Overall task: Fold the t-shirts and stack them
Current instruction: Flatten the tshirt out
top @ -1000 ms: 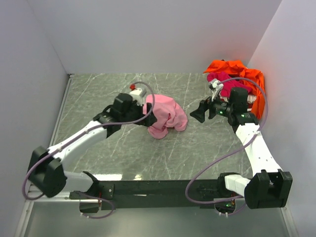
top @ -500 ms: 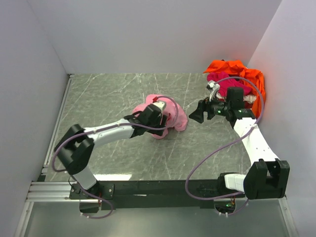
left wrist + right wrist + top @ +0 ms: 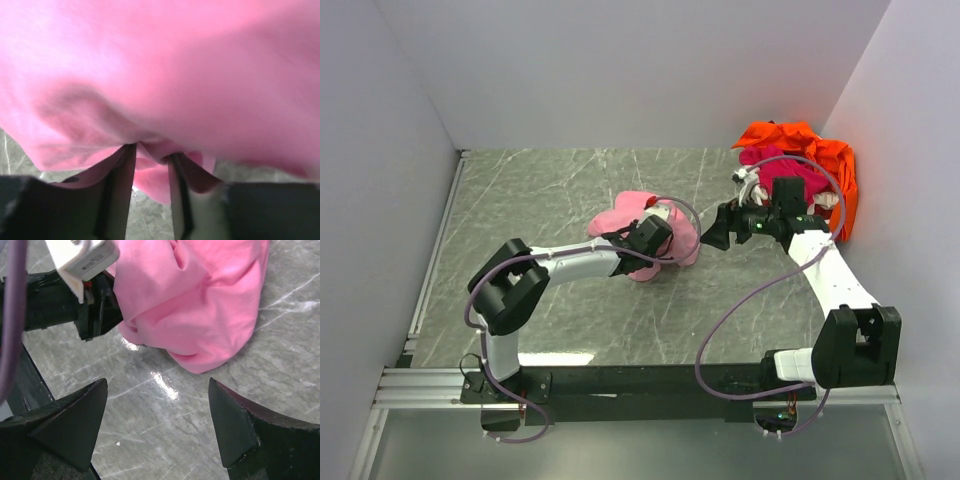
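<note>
On table (image 3: 540,185) centre: pink shirt (image 3: 620,213) between left gripper's closing fingers.
Jaws narrow on a cloth fold; right gripper (image 3: 157,385) wide, empty, just beside it. The magenta shirt (image 3: 798,168) and orange shirt (image 3: 825,155) are heaped far right.

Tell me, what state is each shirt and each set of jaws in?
Light pink cloth t-shirt: crumpled heap, unfolded.
Magenta cloth t-shirt: bunched in the far right corner pile, unfolded.
Bright orange cloth t-shirt: crumpled in the same pile.
Left jaws: closing on a fold of the pink shirt.
Right jaws: open, empty, just short of the pink shirt.
</note>
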Action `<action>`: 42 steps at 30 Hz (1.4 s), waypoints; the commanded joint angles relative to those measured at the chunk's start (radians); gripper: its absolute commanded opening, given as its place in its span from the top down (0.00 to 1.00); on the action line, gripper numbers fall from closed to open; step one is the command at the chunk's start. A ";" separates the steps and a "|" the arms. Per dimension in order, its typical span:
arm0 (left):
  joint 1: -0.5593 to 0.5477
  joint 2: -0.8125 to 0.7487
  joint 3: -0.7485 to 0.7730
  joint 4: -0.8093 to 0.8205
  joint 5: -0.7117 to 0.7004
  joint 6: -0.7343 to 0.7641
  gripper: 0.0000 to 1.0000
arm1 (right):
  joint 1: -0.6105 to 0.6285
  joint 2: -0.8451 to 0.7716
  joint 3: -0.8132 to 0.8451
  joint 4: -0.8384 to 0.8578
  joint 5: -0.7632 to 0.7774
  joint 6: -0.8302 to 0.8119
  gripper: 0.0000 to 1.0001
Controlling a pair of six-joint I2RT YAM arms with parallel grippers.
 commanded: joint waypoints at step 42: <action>0.162 -0.530 -0.377 0.184 0.383 -0.054 1.00 | 0.152 0.062 0.037 -0.055 -0.019 -0.158 0.16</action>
